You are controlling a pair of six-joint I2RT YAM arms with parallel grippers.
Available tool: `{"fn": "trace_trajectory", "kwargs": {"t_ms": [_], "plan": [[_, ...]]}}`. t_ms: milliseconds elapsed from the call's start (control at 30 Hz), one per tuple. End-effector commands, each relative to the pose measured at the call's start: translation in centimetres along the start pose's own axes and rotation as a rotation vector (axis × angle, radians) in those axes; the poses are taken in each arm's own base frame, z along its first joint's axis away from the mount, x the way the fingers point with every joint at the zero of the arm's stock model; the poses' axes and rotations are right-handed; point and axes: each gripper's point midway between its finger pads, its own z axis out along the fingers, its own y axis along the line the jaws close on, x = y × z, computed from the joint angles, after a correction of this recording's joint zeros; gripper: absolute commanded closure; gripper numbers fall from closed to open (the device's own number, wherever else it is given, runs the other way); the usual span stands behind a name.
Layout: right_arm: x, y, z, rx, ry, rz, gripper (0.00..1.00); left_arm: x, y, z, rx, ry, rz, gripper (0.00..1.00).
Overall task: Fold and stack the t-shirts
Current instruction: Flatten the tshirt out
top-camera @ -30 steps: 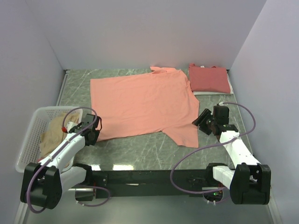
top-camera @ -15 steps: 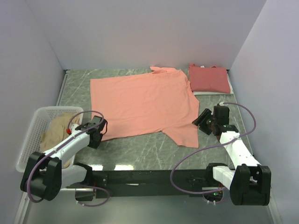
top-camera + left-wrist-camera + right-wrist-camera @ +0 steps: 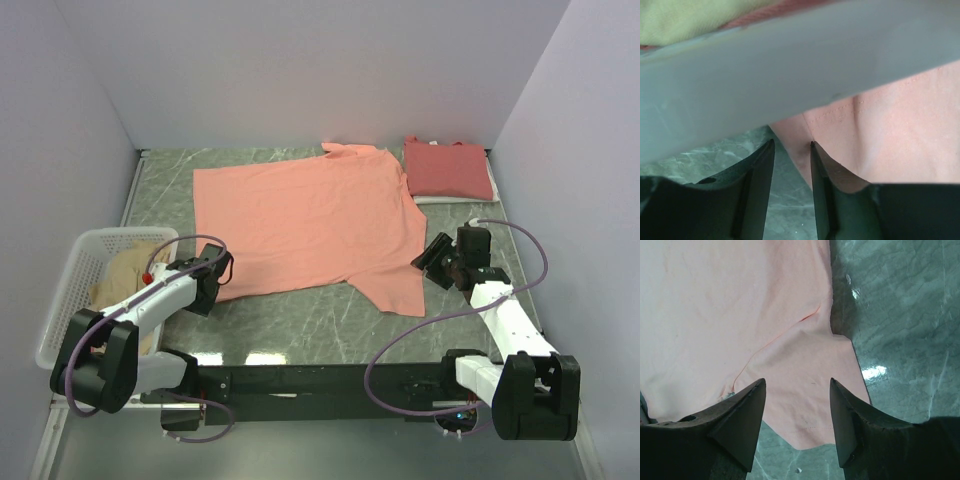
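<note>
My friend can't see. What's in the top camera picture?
A salmon t-shirt lies spread flat on a green marble table, with the left gripper and right gripper by its near corners. A folded red shirt sits far right; a white basket of clothes sits left.

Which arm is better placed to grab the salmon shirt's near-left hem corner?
Left. The left gripper has its open fingers straddling that corner of the salmon t-shirt; the right gripper hovers open over the opposite sleeve.
</note>
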Motion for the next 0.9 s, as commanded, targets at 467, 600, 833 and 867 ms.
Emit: {"fn": "trace_trajectory", "kwargs": {"t_ms": [467,600,833,867], "plan": [[0.0,-0.1,-0.3,-0.009,-0.011,-0.014,0.39,-1.1,-0.8,-0.6,0.074,-0.057,0.037,0.99],[-0.1,-0.1,-0.3,-0.007,-0.014,-0.014,0.39,-1.3,-1.3,-1.5,0.124,-0.062,0.048,0.99],[0.0,-0.1,-0.4,-0.005,-0.010,-0.013,0.39,-1.5,-1.6,-1.9,0.147,-0.066,0.059,0.99],[0.0,-0.2,-0.4,-0.002,-0.010,-0.015,0.39,-1.4,-1.6,-1.8,0.149,-0.067,0.065,0.99]]}}
